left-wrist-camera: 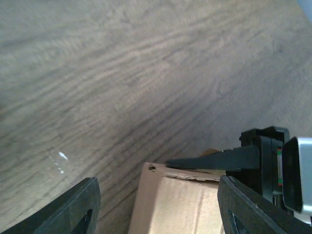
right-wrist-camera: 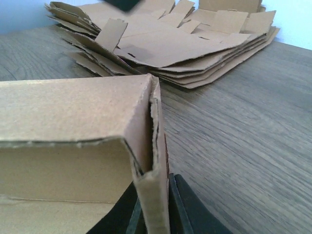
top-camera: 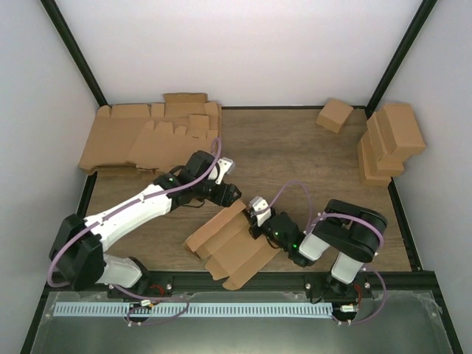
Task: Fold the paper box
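A partly folded brown cardboard box (top-camera: 232, 247) lies at the near middle of the wooden table. My right gripper (top-camera: 254, 221) is shut on the box's far upright wall; in the right wrist view the fingers (right-wrist-camera: 190, 209) clamp a doubled cardboard edge (right-wrist-camera: 153, 146). My left gripper (top-camera: 228, 196) hovers just beyond the box's far corner, open and empty. In the left wrist view its gripper (left-wrist-camera: 157, 179) straddles the box corner (left-wrist-camera: 175, 204) without touching it, and the right gripper's finger (left-wrist-camera: 219, 160) lies along the box's edge.
A stack of flat cardboard blanks (top-camera: 147, 136) lies at the back left, also in the right wrist view (right-wrist-camera: 180, 39). One folded box (top-camera: 335, 115) stands at the back, and several more are piled against the right wall (top-camera: 389, 140). A metal rail (top-camera: 221, 310) runs along the near edge.
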Motion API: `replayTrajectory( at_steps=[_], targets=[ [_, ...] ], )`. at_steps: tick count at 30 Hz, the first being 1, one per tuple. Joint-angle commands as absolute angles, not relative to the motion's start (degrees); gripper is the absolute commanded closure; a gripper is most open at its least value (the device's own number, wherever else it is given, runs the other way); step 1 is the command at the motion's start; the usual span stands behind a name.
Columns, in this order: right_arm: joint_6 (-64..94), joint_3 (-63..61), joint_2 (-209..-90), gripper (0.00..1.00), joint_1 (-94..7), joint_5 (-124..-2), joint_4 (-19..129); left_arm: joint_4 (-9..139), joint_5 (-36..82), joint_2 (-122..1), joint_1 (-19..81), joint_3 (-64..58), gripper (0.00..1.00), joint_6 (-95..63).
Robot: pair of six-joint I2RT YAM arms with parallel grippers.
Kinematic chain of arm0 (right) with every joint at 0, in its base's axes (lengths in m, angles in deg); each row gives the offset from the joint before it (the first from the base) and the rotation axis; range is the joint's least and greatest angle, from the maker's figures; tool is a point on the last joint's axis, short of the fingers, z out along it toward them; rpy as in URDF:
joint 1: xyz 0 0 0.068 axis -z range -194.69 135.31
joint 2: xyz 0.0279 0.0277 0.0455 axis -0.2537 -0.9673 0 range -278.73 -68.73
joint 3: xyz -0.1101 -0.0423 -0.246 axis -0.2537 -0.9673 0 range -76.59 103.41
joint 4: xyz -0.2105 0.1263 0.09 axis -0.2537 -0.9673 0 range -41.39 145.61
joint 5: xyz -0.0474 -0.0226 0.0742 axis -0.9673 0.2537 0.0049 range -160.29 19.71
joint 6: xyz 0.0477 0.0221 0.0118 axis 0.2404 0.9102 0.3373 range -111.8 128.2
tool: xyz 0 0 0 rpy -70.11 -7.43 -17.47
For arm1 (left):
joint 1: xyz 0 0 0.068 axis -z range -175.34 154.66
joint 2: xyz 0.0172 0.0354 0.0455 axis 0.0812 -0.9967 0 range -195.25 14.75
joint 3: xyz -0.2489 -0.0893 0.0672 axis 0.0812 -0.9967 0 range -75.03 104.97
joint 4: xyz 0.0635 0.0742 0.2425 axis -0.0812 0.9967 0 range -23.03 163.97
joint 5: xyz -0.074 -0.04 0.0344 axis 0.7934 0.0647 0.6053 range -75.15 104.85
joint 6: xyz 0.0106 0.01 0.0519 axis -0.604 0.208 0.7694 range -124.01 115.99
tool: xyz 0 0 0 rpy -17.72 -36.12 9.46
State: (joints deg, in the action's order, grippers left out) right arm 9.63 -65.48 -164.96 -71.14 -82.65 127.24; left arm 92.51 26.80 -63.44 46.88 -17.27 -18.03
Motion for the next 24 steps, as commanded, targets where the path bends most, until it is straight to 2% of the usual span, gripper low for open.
replayTrajectory(
  at_steps=[1,7,14,20,24],
  targets=[
    [7.4,-62.5,-167.1,0.86,-71.5,-81.2,130.6,86.3,38.8,-65.8,44.9,-19.2,0.35,-19.9],
    [8.1,-62.9,-169.2,0.82,-71.6,-81.6,132.1,82.9,43.2,-70.3,44.9,-21.7,0.45,-20.9],
    [8.2,-62.9,-170.1,0.82,-71.5,-81.5,132.8,81.7,44.5,-72.8,44.9,-22.5,0.57,-21.6],
    [8.6,-63.0,-170.6,0.83,-71.6,-82.3,132.6,80.9,44.2,-74.3,45.8,-23.0,0.60,-22.8],
    [9.1,-63.5,-172.1,0.90,-71.6,-86.7,134.6,80.2,42.8,-75.4,46.5,-23.4,0.62,-24.0]
  ],
)
